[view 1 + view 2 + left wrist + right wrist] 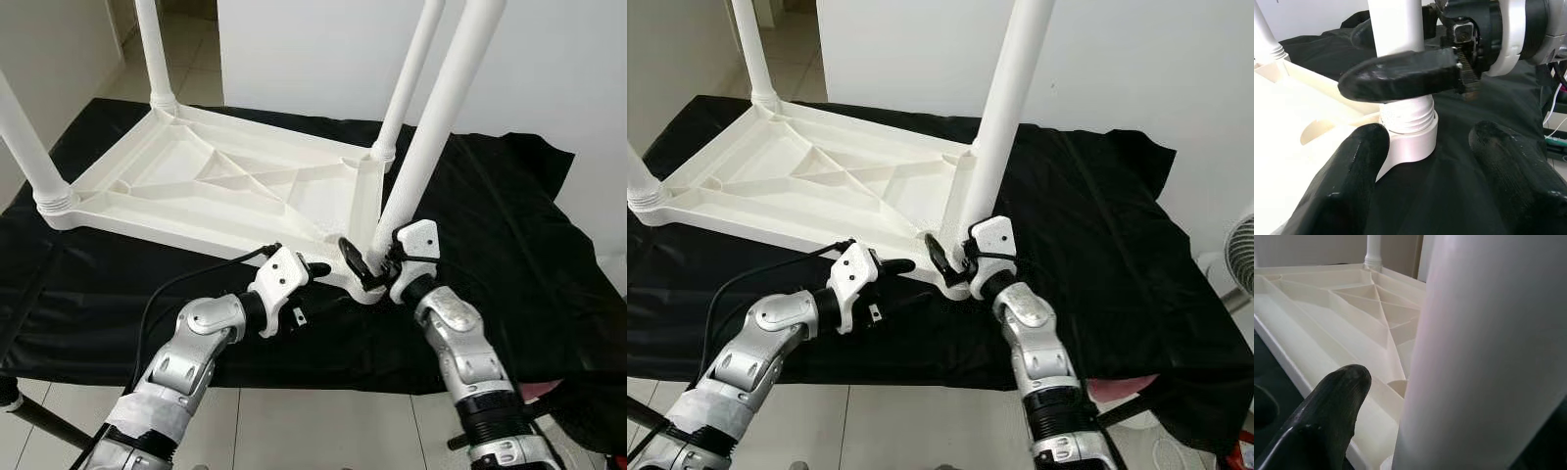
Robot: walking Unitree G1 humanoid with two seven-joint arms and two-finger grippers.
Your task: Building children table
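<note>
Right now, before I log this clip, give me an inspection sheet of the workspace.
Surface: black cloth covering a low platform.
Job's things: white table top lying upside down; four white legs standing in its corner sockets, the near leg leaning.
Clutter: nothing seen on the cloth.
Hands: right hand open around the near leg's base, just above its threaded socket; left hand open, close beside that corner.
Cables: black cable along the left arm.
Surroundings: white wall, tiled floor, a fan at right.
</note>
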